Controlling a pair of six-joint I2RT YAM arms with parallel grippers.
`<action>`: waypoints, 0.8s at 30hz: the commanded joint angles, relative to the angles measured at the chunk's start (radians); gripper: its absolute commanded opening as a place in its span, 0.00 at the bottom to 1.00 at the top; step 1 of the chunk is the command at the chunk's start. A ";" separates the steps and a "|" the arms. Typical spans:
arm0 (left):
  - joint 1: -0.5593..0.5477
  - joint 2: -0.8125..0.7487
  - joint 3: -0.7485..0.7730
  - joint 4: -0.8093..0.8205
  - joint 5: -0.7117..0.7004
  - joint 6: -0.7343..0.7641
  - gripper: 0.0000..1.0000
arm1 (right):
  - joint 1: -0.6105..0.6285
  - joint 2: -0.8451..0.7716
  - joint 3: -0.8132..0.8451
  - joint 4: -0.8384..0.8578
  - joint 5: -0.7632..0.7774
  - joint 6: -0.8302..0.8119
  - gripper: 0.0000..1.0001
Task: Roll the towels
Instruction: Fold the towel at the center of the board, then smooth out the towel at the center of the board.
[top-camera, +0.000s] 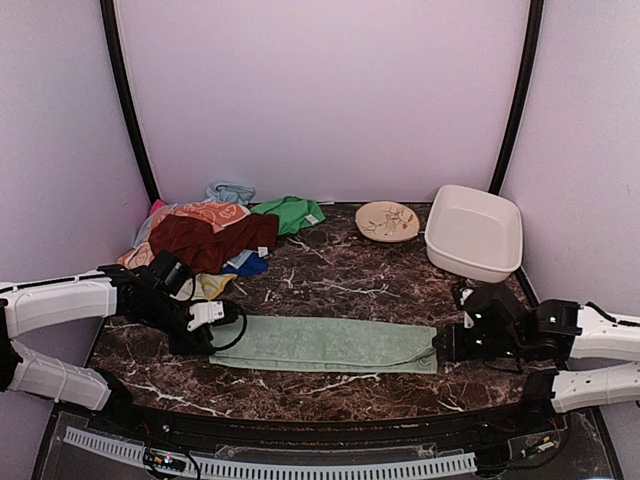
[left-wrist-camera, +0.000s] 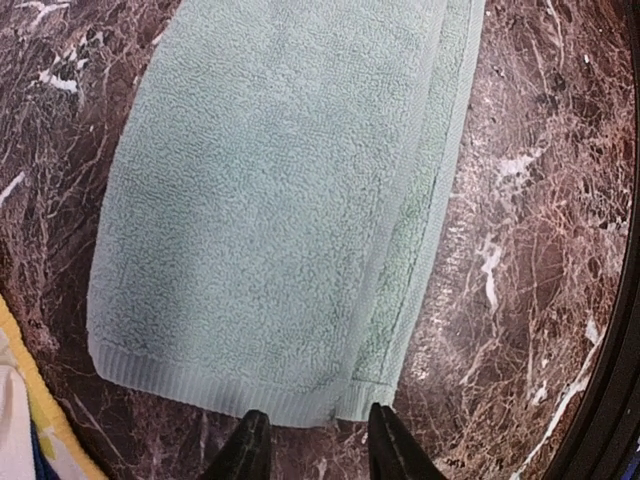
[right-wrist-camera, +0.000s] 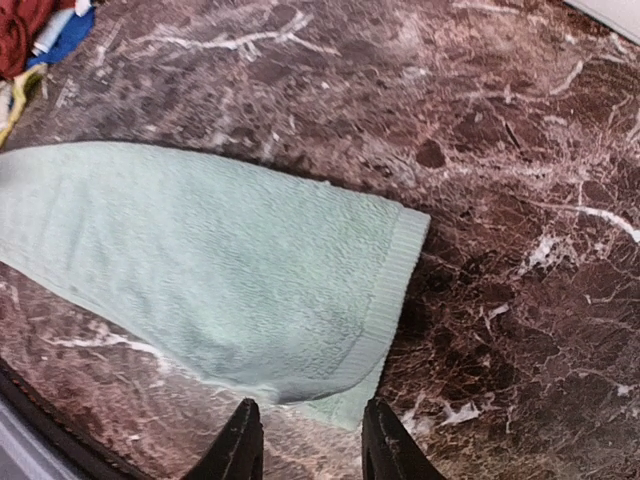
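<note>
On the near half of the dark marble worktop (top-camera: 340, 285), toward 6 o'clock, the pale mint-green towel (top-camera: 325, 344) lies flat, folded lengthwise into a long narrow strip running from 9 o'clock to 3 o'clock. My left pincer (top-camera: 222, 318) sits at the strip's 9 o'clock end. Its wrist view shows my two dark fingers (left-wrist-camera: 250, 450) spread apart and released, with the towel's ribbed hem just ahead of the tips and nothing grasped. My right pincer (top-camera: 440, 345) sits low at the 3 o'clock end, released as well. Its fingers stand apart and the towel's corner reaches in between the tips; I cannot tell whether they touch the cloth. At 10 o'clock on the worktop the other towels lie in a loose heap, just clear of the strip's 9 o'clock end. A dark maroon towel (top-camera: 215, 240) is draped over the top, a bright green towel (top-camera: 290, 213) spills out on its 3 o'clock side, and a pale blue towel (top-camera: 230, 190) is bunched behind. Toward 1 o'clock lies a small cream plate (top-camera: 387, 221), and just beside it, at 2 o'clock, stands a white basin (top-camera: 474, 232).
</note>
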 joint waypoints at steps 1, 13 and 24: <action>-0.005 -0.025 0.079 -0.099 0.021 0.029 0.34 | 0.011 -0.117 0.082 -0.081 0.026 0.032 0.36; -0.010 0.168 0.139 0.071 -0.027 -0.059 0.17 | 0.009 0.131 0.114 0.136 0.072 0.003 0.31; -0.012 0.196 0.081 0.139 -0.047 -0.046 0.17 | 0.011 0.074 -0.085 0.163 -0.081 0.159 0.17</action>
